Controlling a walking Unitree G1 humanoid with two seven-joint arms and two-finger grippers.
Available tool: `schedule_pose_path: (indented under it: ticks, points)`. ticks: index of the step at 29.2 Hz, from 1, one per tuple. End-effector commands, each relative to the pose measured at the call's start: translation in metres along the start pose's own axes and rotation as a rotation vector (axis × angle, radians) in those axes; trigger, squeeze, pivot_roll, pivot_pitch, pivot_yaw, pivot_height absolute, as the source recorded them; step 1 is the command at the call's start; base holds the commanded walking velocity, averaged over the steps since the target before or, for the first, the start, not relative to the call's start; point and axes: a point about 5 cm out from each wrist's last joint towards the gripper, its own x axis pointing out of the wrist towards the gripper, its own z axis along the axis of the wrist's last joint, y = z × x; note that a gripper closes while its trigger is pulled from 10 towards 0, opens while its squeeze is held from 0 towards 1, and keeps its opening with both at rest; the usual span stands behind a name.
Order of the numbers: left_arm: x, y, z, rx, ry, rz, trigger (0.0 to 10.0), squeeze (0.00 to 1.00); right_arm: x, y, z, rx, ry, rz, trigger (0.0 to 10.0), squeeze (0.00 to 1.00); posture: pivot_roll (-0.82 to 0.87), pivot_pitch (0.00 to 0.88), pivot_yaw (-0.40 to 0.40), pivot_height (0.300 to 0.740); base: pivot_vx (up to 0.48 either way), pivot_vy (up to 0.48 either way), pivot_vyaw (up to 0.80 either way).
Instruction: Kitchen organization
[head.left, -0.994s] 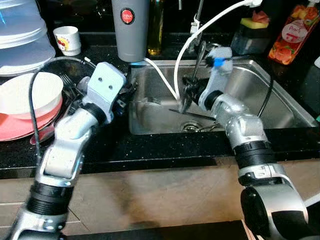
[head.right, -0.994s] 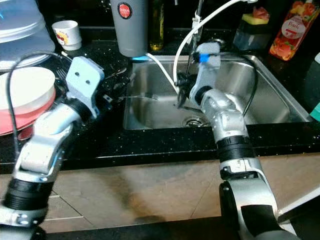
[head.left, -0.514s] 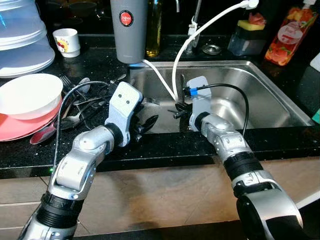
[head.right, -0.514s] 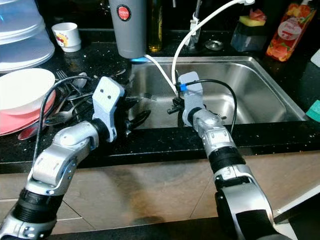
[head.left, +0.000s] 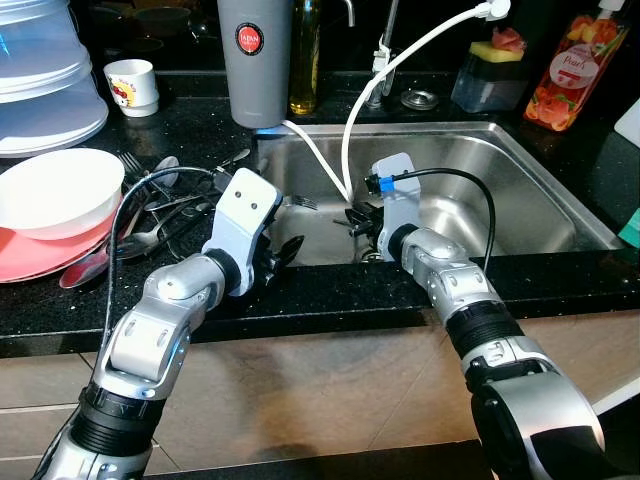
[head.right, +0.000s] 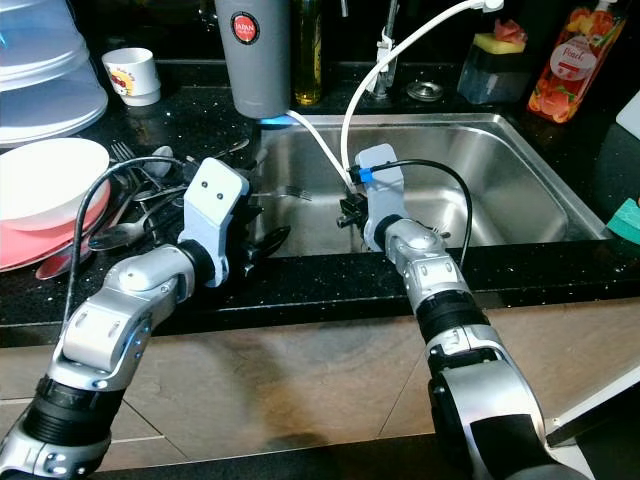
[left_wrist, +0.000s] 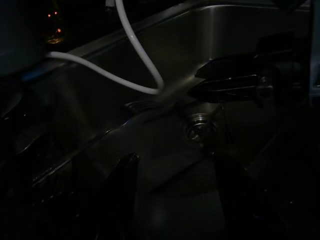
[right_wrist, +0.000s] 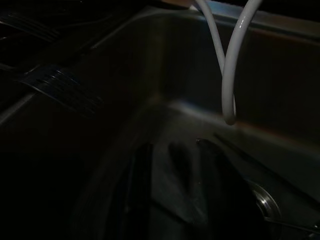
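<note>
You are early in the job: your left gripper (head.left: 283, 252) hangs spread and empty at frame centre, I cannot tell your right gripper (head.left: 358, 218)'s fingers, cutlery (head.left: 165, 205) still lies mid-left, a fork (head.left: 300, 202) in the sink (head.left: 520, 175).

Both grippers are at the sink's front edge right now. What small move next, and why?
Probably ease the left gripper forward toward the fork lying over the sink's left rim. Its fingers stand open and empty just short of it, while the right gripper hangs over the basin beside the white hose; its grip can't be judged.
</note>
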Motion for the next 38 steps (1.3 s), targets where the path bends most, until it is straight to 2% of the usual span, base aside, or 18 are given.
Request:
schedule_pose_path:
  ticks: [1, 4, 8, 10, 13, 18, 19, 20, 21, 22, 23, 24, 25, 28, 38]
  points:
    - [-0.002, -0.002, 0.000, -0.007, 0.002, -0.006, 10.0, 0.00, 0.000, 0.001, -0.010, 0.000, 0.037, -0.010, 10.0, 0.00, -0.01, 0.168, -0.013, 0.740, 0.000, 0.000, 0.00]
    - [-0.003, 0.003, 0.005, -0.006, -0.015, 0.034, 10.0, 0.00, 0.000, -0.001, -0.005, -0.014, 0.014, -0.025, 10.0, 0.00, 0.00, 0.164, -0.013, 0.740, 0.000, 0.000, 0.00]
    - [-0.006, 0.024, 0.015, -0.001, -0.052, 0.222, 10.0, 0.00, 0.001, -0.005, 0.009, 0.019, -0.058, -0.053, 10.0, 0.00, 0.00, 0.161, -0.012, 0.740, 0.000, 0.000, 0.00]
    - [-0.009, 0.039, 0.017, 0.046, -0.033, 0.337, 10.0, 0.00, 0.001, -0.005, 0.018, 0.060, -0.106, -0.054, 10.0, 0.00, 0.00, 0.160, -0.014, 0.740, 0.000, 0.000, 0.00]
    - [-0.014, 0.056, 0.016, 0.042, 0.009, 0.467, 10.0, 0.00, 0.002, -0.002, 0.029, 0.081, -0.148, -0.009, 10.0, 0.00, 0.00, 0.159, -0.012, 0.740, 0.000, 0.000, 0.00]
    - [-0.016, 0.061, 0.013, -0.013, 0.045, 0.504, 10.0, 0.00, 0.002, 0.004, 0.037, 0.107, -0.186, 0.043, 10.0, 0.00, 0.00, 0.159, -0.012, 0.740, 0.000, 0.000, 0.00]
    - [-0.016, 0.062, 0.010, -0.042, 0.058, 0.511, 10.0, 0.44, 0.001, 0.004, 0.038, 0.116, -0.193, 0.052, 10.0, 0.00, 0.00, 0.159, -0.012, 0.740, 0.000, 0.000, 0.00]
    - [-0.016, 0.062, 0.007, -0.063, 0.073, 0.516, 10.0, 0.79, 0.001, 0.005, 0.040, 0.125, -0.200, 0.061, 10.0, 0.00, 0.00, 0.167, -0.010, 0.740, 0.000, 0.000, 0.00]
    - [-0.017, 0.064, 0.004, -0.007, 0.099, 0.519, 10.0, 0.78, 0.001, 0.006, 0.042, 0.138, -0.212, 0.074, 10.0, 0.00, 0.00, 0.167, -0.010, 0.740, 0.000, 0.000, 0.00]
    - [-0.017, 0.064, 0.004, -0.007, 0.099, 0.519, 10.0, 0.78, 0.001, 0.006, 0.042, 0.138, -0.212, 0.074, 10.0, 0.00, 0.00, 0.167, -0.010, 0.740, 0.000, 0.000, 0.00]
    - [-0.017, 0.065, 0.005, 0.090, 0.102, 0.513, 10.0, 0.35, 0.000, 0.006, 0.043, 0.145, -0.218, 0.080, 10.0, 0.00, 0.00, 0.172, -0.009, 0.740, 0.000, 0.000, 0.00]
    - [-0.016, 0.065, 0.006, 0.124, 0.100, 0.511, 10.0, 0.35, 0.000, 0.006, 0.043, 0.147, -0.220, 0.082, 10.0, 0.00, 0.00, 0.172, -0.009, 0.740, 0.000, 0.000, 0.00]
    - [-0.016, 0.064, 0.007, 0.182, 0.102, 0.487, 10.0, 0.00, 0.000, 0.006, 0.044, 0.153, -0.223, 0.086, 10.0, 0.00, 0.00, 0.172, -0.009, 0.740, 0.000, 0.000, 0.00]
    - [-0.016, 0.060, 0.007, 0.207, 0.111, 0.423, 10.0, 0.00, -0.002, 0.006, 0.045, 0.164, -0.227, 0.098, 10.0, 0.00, 0.00, 0.172, -0.009, 0.740, 0.000, 0.000, 0.00]
    - [-0.013, 0.062, -0.008, 0.280, 0.165, 0.361, 10.0, 0.00, -0.002, 0.008, 0.046, 0.174, -0.224, 0.116, 10.0, 0.00, 0.00, 0.174, -0.009, 0.740, 0.000, 0.000, 0.00]
